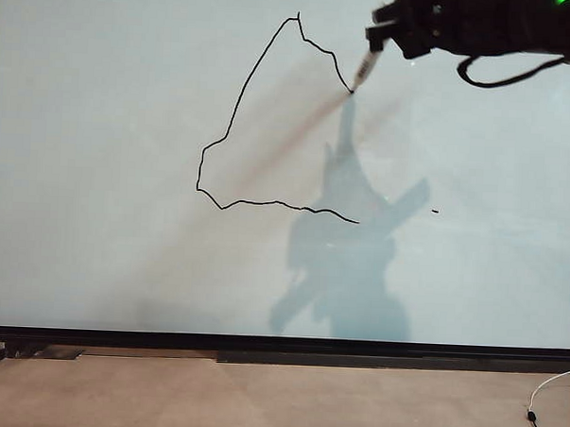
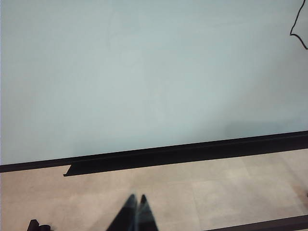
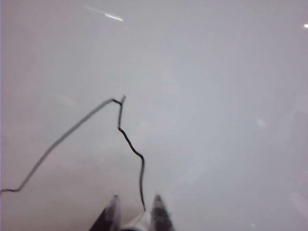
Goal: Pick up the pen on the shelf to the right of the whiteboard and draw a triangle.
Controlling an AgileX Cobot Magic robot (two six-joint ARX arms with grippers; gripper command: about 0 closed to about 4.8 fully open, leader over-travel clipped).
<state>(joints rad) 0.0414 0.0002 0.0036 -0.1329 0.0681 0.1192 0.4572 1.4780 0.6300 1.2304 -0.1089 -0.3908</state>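
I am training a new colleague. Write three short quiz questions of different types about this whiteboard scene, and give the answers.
1. True or false: the triangle outline is fully closed.
2. Which gripper holds the pen? A) left gripper B) right gripper
3. Fill in: the pen tip touches the ___.

Key: 1. False, a gap remains on the right side. 2. B; the left gripper is shut and empty, low near the board's bottom frame. 3. whiteboard.

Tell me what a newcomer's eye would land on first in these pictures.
First, the wobbly black triangle on the big pale whiteboard, its right side unfinished. Next, the right gripper reaching in from the upper right, shut on the pen whose tip meets the line. The left gripper sits shut, low before the board's black frame.
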